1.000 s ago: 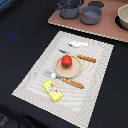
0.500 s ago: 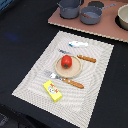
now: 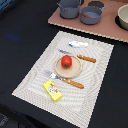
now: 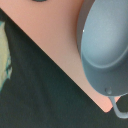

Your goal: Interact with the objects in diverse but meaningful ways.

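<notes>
Judging from how everything lay, the task looked barely begun. On the striped placemat (image 3: 95,60) the red tomato (image 3: 66,62) sat in the middle of a small tan plate (image 3: 59,71). A brown-handled knife (image 3: 80,57) lay just beside the plate on its far side, and a brown-handled fork (image 3: 66,80) lay along its near side. The yellow block with red marks (image 3: 53,90) rested flat near the mat's front edge, apart from the plate. A small pale blue-and-white item (image 3: 78,44), too blurred to name, lay near the mat's far edge.

Beyond the mat, on a pinkish-brown board (image 3: 60,20), stood two dark grey pots: one (image 3: 69,8) at the exterior view's left and one (image 3: 91,14) beside it, toward the exterior view's right.

No arm or gripper appeared in the exterior view. The wrist view showed only a pale yellow-green item at its left edge and the rounded wall and handle of a grey pot (image 4: 105,45) on the pink board, with black tabletop (image 4: 45,95) beside it, which suggested the camera hung near the pots. The fingers were out of view, so whether they were spread or clenched could not be told. The pale yellow-green item seemed held, and every other item was still available to handle.
</notes>
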{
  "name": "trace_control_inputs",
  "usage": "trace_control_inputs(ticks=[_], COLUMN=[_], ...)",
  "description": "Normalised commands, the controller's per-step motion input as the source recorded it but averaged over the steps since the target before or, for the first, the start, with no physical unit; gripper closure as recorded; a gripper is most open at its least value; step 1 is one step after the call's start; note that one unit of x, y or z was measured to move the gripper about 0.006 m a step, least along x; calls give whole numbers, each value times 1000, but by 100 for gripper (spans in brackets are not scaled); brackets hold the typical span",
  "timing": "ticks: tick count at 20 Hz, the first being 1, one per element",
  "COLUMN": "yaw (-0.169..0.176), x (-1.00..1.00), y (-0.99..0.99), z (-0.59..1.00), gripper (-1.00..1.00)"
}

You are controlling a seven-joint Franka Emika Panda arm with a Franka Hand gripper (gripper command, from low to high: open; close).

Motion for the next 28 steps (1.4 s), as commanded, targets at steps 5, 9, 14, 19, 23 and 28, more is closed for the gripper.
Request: trace_control_inputs(ticks=[5,9,14,19,23,28], yaw=[-131,-126,-66,-74,-111,-174], x=[700,689,564,654,812,715], y=[-287,-335,-561,-561,-309,-379], z=[465,441,157,37,-101,-167], gripper=[-100,-100,-100,-100,-100,-100])
